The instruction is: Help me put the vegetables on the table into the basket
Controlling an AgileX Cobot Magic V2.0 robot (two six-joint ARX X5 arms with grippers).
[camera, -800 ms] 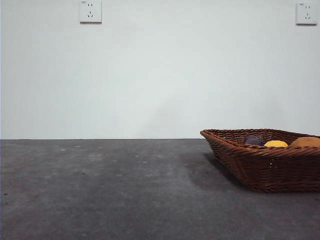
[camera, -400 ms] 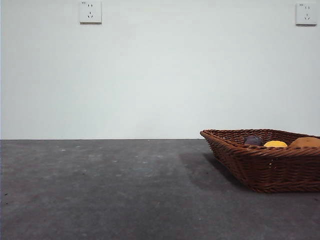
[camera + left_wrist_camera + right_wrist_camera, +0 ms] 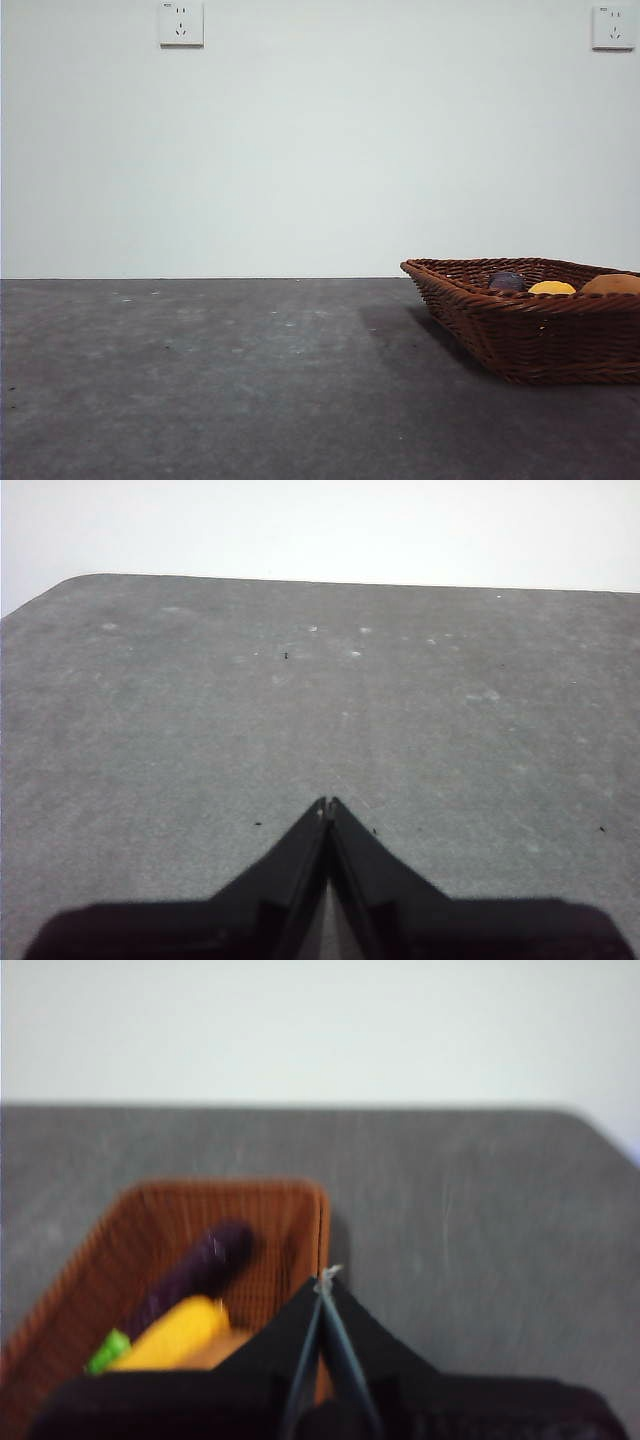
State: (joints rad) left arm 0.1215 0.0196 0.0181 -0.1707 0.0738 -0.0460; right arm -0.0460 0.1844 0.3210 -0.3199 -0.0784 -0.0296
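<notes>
The brown wicker basket stands on the dark grey table at the right of the front view. Inside it lie the purple eggplant, the yellow vegetable and the brown potato. The right wrist view shows the basket with the eggplant, its green stem toward the near end, and the yellow vegetable; the potato is mostly hidden behind the jaws. My right gripper is shut and empty above the basket's corner. My left gripper is shut and empty over bare table.
Two wall sockets are on the white wall behind the table. The table's far edge and a rounded corner show in the left wrist view. No arm shows in the front view.
</notes>
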